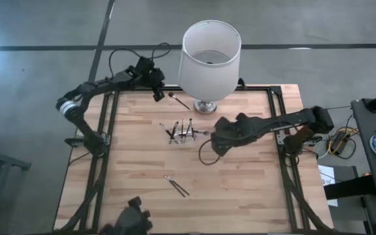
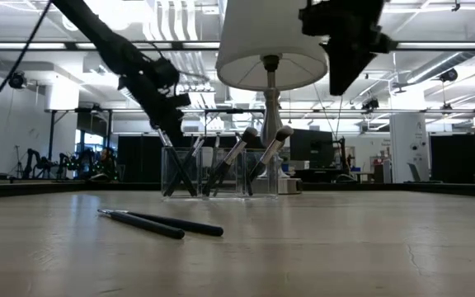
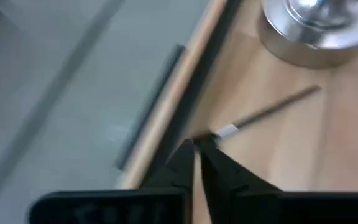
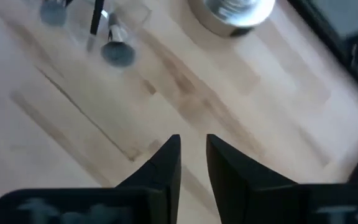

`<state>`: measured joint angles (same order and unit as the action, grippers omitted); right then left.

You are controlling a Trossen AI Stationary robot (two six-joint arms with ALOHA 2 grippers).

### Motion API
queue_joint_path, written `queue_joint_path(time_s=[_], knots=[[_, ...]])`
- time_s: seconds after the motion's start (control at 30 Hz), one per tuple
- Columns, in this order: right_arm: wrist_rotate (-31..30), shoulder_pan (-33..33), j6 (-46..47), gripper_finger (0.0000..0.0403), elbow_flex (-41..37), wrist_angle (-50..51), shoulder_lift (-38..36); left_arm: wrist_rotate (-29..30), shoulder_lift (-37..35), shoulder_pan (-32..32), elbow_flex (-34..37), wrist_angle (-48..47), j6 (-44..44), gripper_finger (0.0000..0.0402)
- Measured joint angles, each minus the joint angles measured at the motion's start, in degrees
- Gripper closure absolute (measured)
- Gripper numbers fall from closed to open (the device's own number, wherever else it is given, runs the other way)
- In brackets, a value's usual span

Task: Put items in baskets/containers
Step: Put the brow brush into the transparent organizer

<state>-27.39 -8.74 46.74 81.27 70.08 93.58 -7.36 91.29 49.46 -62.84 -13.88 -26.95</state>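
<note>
Your left claw point(image 1: 158, 93) is at the table's point(image 1: 253, 189) far edge near the left corner, fingers pinched almost together but still well above the table, short of the pale end of a lone brush point(image 3: 272, 107); they don't grip it yet. Settle lower and square to the handle before lifting, and steer wide of the lamp base point(image 1: 206, 105) right beside it. The clear holder point(image 1: 181, 136) sits mid-table with several brushes standing in it. Two sticks point(image 1: 177, 186) wait toward the near edge. Right claw point(image 4: 192, 155) hovers beside the holder, parted, empty. No readable writing anywhere.
</note>
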Motion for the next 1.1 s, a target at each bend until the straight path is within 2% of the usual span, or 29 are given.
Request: queue_joint_path(time_s=[0.07, 0.13, 0.23, 0.33, 0.53, 0.67, 0.93, 1.1], knots=[[0.00, -0.04, 6.12, 0.0338, -1.83, -0.63, -2.23, -3.93, 2.68, 1.25, -1.93, -3.38, 2.42, 0.0392], [-0.16, -0.17, 10.40, 0.0343, -3.26, -1.45, -4.03, -8.06, 5.00, 2.37, -3.01, -3.20, 5.85, 0.0397], [-1.30, -0.07, 13.78, 0.0348, -4.49, -2.06, -5.46, -13.75, 8.32, 3.67, -4.61, -0.97, 9.82, 0.0400], [-1.49, 0.05, 14.65, 0.0351, -5.07, -2.76, -5.79, -16.36, 12.42, 4.52, -5.84, 1.13, 14.16, 0.0401], [-1.83, 0.22, 16.47, 0.0351, -5.84, -3.60, -5.35, -17.13, 20.14, 3.74, -9.62, 0.69, 17.55, 0.0401], [-1.84, 0.13, 18.01, 0.0351, -6.40, -3.45, -5.29, -15.63, 23.09, 2.99, -12.86, -0.03, 18.69, 0.0401], [-1.86, 1.52, 17.77, 0.0351, -6.44, -3.45, -5.27, -10.51, 27.83, 2.67, -18.29, -8.54, 18.08, 0.0401], [-2.37, 2.26, 17.41, 0.0351, -6.44, -3.42, -5.22, -10.20, 28.17, 1.82, -19.10, -14.03, 18.68, 0.0401]])
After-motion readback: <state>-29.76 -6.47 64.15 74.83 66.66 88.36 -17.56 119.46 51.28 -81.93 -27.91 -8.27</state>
